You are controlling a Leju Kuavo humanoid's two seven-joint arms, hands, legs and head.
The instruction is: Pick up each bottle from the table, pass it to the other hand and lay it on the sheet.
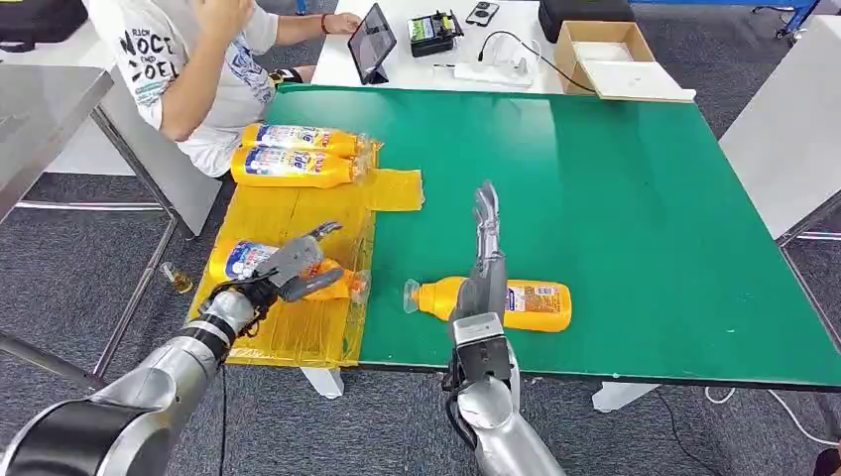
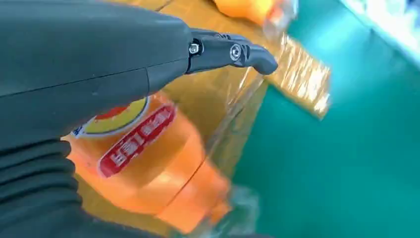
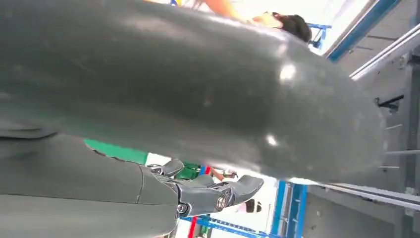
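- We see the left robot hand (image 1: 293, 266) moving over an orange bottle (image 1: 248, 260) that lies on its side on the yellow sheet (image 1: 298, 213), near the sheet's front edge; its fingers are open and stretch out past the bottle's body.
- From the left wrist view, the same bottle (image 2: 148, 163) lies beneath the hand's grey cover, with one dark finger (image 2: 233, 52) stretched out above it and the sheet (image 2: 297, 74) crinkled beside it.
- We see the right robot hand (image 1: 486, 258) standing edge-on over the green table (image 1: 645, 198), fingers straight, pointing away from the robot and holding nothing.
- Just behind that hand, another bottle (image 1: 526, 302) lies on its side on the bare table near the front edge, cap toward the sheet.
- Two more bottles (image 1: 298, 154) lie side by side at the sheet's far end.
- A person (image 1: 198, 59) sits at the table's far left corner, beside a tablet (image 1: 372, 42).
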